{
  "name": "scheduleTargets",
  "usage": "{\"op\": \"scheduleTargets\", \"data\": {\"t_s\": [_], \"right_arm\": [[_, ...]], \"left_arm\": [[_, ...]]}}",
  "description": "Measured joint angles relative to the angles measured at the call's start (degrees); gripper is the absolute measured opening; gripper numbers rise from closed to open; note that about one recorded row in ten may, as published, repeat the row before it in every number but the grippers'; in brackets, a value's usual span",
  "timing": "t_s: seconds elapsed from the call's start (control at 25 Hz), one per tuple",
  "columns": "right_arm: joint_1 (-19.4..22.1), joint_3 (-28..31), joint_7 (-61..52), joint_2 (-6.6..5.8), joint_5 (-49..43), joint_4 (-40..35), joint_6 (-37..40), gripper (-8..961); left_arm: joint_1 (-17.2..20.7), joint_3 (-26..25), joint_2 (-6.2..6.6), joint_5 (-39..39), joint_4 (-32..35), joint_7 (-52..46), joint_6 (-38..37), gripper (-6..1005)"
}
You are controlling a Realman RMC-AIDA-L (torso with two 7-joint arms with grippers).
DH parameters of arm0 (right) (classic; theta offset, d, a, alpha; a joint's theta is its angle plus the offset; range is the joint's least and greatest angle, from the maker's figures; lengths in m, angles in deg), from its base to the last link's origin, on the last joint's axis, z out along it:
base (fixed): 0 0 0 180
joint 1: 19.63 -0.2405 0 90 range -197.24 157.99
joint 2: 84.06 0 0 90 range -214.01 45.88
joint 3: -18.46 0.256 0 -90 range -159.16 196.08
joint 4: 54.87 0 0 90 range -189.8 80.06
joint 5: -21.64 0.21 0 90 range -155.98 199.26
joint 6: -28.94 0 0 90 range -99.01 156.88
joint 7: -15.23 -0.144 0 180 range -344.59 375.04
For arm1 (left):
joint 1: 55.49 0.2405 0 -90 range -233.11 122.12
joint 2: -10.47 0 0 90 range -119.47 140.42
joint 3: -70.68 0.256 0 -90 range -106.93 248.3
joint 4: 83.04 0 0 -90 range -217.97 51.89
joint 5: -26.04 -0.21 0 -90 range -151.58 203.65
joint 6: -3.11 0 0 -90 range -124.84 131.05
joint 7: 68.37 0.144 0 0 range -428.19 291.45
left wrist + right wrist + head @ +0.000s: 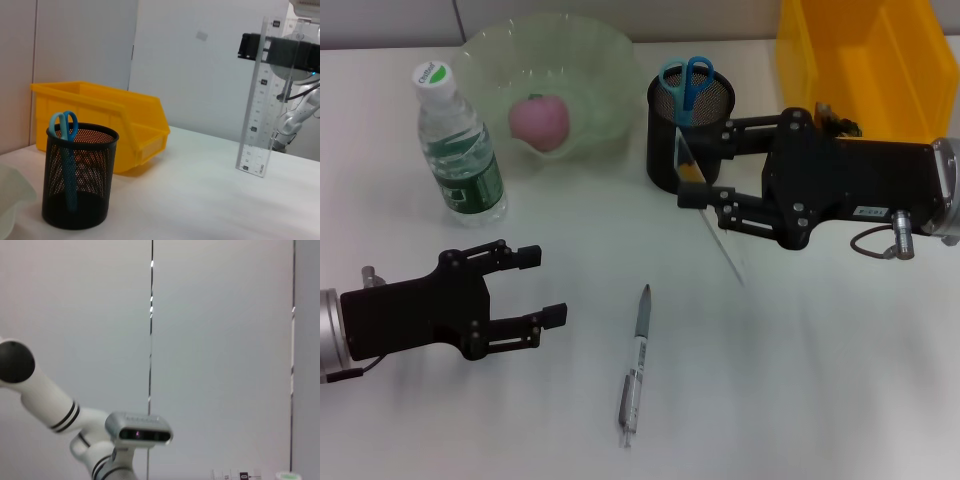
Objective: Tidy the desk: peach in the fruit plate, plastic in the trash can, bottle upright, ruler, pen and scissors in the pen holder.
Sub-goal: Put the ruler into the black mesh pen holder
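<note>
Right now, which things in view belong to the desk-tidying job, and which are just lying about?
Belonging to the job:
ruler, held upright by the right gripper
pen, lying on the desk
scissors in the pen holder
peach in the fruit plate
bottle, upright
yellow bin
left gripper, open

Lying about:
nothing else visible

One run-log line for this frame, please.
right gripper: holds ruler upright beside holder | left gripper: open, idle | pen: on desk
</note>
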Motion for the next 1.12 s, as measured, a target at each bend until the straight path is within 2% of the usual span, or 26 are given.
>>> {"op": "scheduleTargets", "data": {"t_s": [0.32,1.12], "right_arm": [[0.1,0.3,3.2,0.0,3.5,2.5,0.7,382],[0.4,1.3,6.7,0.0,3.8,2.7,2.6,381]], "left_arm": [[0.0,-0.2,-0.18,0.1,-0.1,-0.1,0.4,797],[0.0,-0.7,-0.81,1.0,-0.2,0.0,0.2,797]]}}
